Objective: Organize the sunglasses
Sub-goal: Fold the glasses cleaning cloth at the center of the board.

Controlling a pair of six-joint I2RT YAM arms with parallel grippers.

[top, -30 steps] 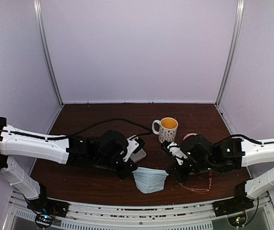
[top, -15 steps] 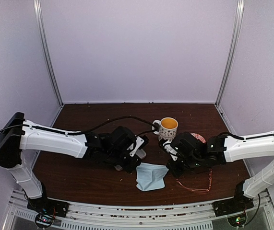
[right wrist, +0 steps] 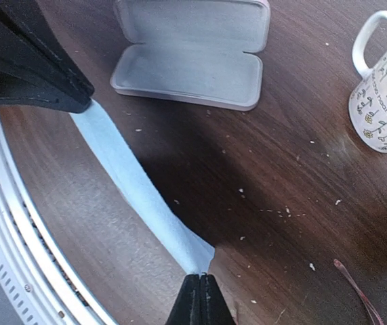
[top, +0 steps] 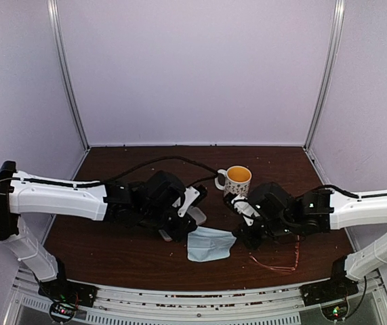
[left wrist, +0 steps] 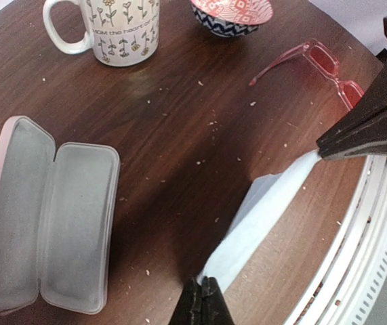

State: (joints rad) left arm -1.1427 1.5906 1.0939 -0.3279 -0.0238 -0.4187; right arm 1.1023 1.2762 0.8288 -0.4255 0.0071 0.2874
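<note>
Top external view: the thin reddish-pink wire-frame sunglasses (top: pixel 278 263) lie on the dark wooden table (top: pixel 112 257) just near-side of the right gripper (right wrist: pixel 200 291), well apart from the left gripper (left wrist: pixel 203 298). Both grippers are pinched closed on opposite ends of the light blue cloth (top: pixel 209 244), which is stretched between them.

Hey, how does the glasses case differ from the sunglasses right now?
The case is a broad pale pink shell lined in grey; the sunglasses are a slim see-through red frame. The case lies open and empty; the sunglasses lie outside it, a temple unfolded. Both rest on the table, neither held.
</note>
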